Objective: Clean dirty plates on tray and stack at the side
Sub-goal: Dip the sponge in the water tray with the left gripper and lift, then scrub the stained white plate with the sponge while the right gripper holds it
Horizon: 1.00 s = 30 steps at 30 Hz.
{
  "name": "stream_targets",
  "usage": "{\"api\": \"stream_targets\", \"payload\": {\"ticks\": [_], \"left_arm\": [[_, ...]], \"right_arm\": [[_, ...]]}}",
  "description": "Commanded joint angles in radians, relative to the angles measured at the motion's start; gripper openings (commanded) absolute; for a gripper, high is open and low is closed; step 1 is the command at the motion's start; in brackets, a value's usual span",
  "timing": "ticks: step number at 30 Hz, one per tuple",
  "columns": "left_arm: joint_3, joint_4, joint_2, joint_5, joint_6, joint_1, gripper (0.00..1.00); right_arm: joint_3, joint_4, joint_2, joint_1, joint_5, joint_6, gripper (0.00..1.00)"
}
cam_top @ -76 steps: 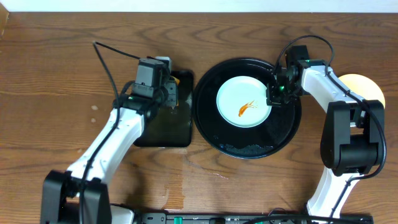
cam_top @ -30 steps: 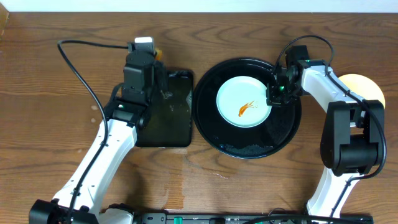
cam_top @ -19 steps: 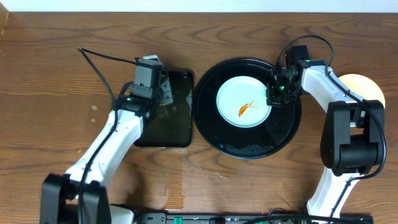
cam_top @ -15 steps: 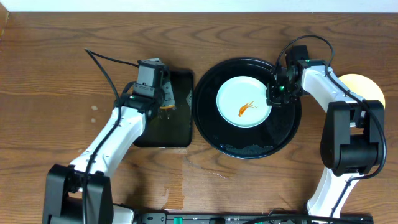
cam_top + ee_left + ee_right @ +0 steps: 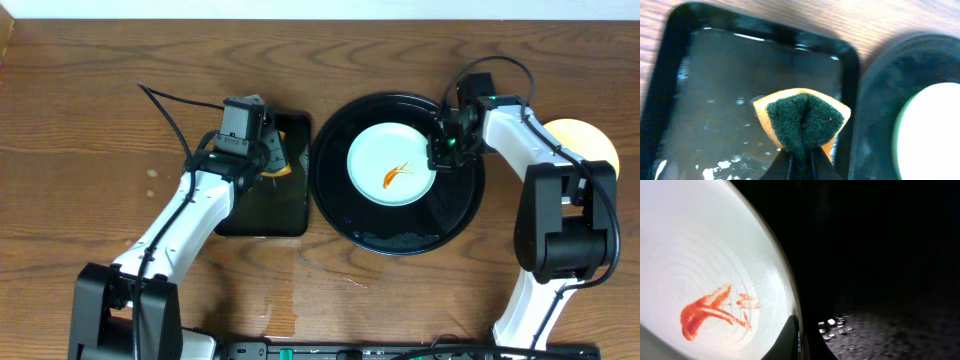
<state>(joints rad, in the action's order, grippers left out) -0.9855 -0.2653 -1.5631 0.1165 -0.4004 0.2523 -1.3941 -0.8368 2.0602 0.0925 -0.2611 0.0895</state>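
A pale mint-white plate [image 5: 392, 163] with an orange sauce smear [image 5: 396, 173] lies in the round black tray [image 5: 340, 200]. My right gripper [image 5: 441, 160] is shut on the plate's right rim [image 5: 790, 297]; the smear [image 5: 705, 311] shows in the right wrist view. A pale yellow plate [image 5: 580, 138] lies on the table at the far right, partly hidden by the right arm. My left gripper [image 5: 268, 160] is shut on a folded orange sponge with a green scouring face [image 5: 802, 121], held over the rectangular tray's right part, left of the round tray [image 5: 875, 100].
A smaller rectangular black tray [image 5: 262, 210] holding water [image 5: 720, 115] lies left of the round tray. Wet patches show on the round tray's floor [image 5: 400, 238]. A cable [image 5: 180, 100] loops from the left arm over the wooden table.
My left arm rose over the rectangular tray, then came back down, and now holds the sponge near that tray's right edge. The right gripper and plate have not moved.
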Motion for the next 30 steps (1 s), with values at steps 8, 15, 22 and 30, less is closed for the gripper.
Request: {"api": "stream_targets", "payload": {"ticks": [8,15,22,30], "left_arm": [[0.003,0.136,-0.001,0.182,-0.066,0.051,0.07],[0.003,0.174,-0.053,0.182,-0.066,0.166,0.07],[0.003,0.289,-0.157,0.182,-0.232,0.267,0.08],[0.003,0.364,-0.253,0.183,-0.416,0.362,0.08]], "right_arm": [[0.016,-0.028,0.013,0.164,0.026,-0.008,0.01],[0.016,-0.012,0.013,0.212,0.026,0.029,0.01],[0.016,-0.015,0.013,0.216,0.025,0.029,0.01],[0.016,-0.016,0.013,0.216,0.026,0.029,0.01]]}}
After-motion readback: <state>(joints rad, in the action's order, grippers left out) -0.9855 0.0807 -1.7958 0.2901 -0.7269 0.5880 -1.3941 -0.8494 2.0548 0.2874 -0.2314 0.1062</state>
